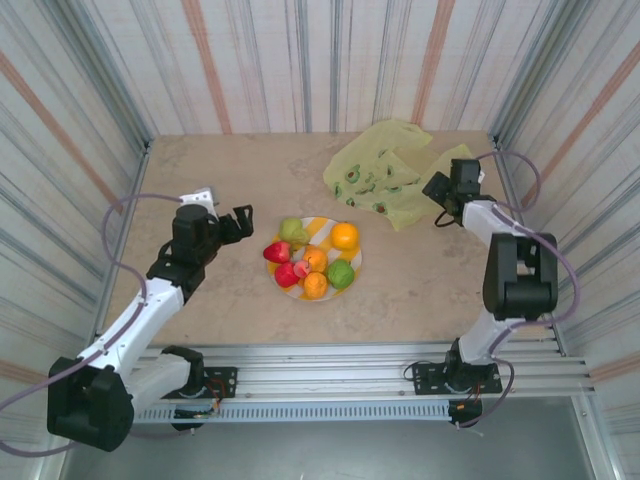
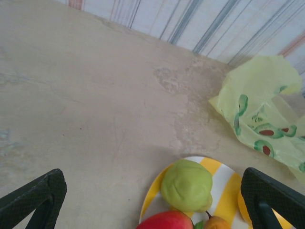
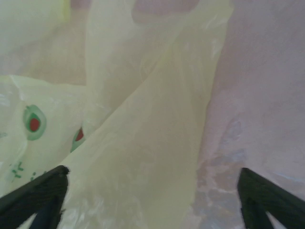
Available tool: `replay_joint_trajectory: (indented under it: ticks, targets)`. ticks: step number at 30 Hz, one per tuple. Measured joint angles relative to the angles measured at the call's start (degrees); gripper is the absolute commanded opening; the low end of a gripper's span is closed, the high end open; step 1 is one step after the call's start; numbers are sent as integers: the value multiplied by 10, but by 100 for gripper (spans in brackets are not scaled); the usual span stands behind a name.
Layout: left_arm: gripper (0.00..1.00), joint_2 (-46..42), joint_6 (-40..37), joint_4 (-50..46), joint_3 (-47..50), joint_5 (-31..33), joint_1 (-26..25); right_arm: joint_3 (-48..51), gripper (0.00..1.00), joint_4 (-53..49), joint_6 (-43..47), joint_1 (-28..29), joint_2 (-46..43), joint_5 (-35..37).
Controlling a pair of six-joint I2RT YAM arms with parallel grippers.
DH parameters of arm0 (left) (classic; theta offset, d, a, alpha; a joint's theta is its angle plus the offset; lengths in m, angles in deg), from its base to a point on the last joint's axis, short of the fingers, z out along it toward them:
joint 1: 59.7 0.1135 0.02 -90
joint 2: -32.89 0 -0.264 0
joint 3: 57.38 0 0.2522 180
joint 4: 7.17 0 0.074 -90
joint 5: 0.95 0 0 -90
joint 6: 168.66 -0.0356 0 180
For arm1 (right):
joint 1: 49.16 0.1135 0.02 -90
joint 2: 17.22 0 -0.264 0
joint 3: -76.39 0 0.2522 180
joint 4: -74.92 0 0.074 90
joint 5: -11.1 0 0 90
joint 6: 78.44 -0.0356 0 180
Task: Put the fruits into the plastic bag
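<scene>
right claw (image 1: 434,194) hovers spread wide over the plastic bag (image 1: 385,172).

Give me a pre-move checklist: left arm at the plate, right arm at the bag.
1. Fruits all on plate: ok, eight counted.
2. Left gripper open, empty, beside plate: ok.
3. Right gripper over bag: ok.
4. Bag held: not ok, jaws stand apart with bag film between them.
5. Bag mouth open for fruit: cannot tell, it lies crumpled on the table.
</scene>
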Motion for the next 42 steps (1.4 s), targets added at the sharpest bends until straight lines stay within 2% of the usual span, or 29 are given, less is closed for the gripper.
replay_joint_trajectory:
  ticks: [1, 4, 6, 7, 11, 17, 23, 29, 35, 39, 42]
  targets:
    - [98, 4, 0, -8, -3, -1, -2, -17, 50, -4, -2, -1, 24, -10]
    - [99, 8, 0, -32, -11, -2, -8, -59, 17, -16, 0, -9, 77, -39]
    - [99, 7, 1, -47, -18, -7, -12, -72, 2, -21, 7, -22, 89, -65]
    - [99, 7, 2, -54, -22, -10, -14, -73, 0, -23, 10, -30, 89, -76]
    - [99, -10, 5, -71, -29, -21, -21, -72, 0, -24, 43, -78, 59, -140]
    - [98, -43, 13, -94, -53, -25, -27, -75, 0, -4, 82, -144, -79, -283]
    - [96, -49, -15, -133, -133, -47, -55, -134, 0, 16, 139, -154, -181, -435]
    - [94, -22, -137, -141, -228, -85, -118, -179, 0, 21, 203, -146, -234, -572]
    - [91, 69, -309, -119, -316, -154, -172, -223, 0, -18, 258, -139, -238, -671]
    - [91, 134, -410, -102, -360, -206, -183, -233, 0, -56, 284, -134, -245, -714]
    - [91, 182, -451, -100, -401, -233, -183, -235, 0, -72, 291, -130, -256, -735]
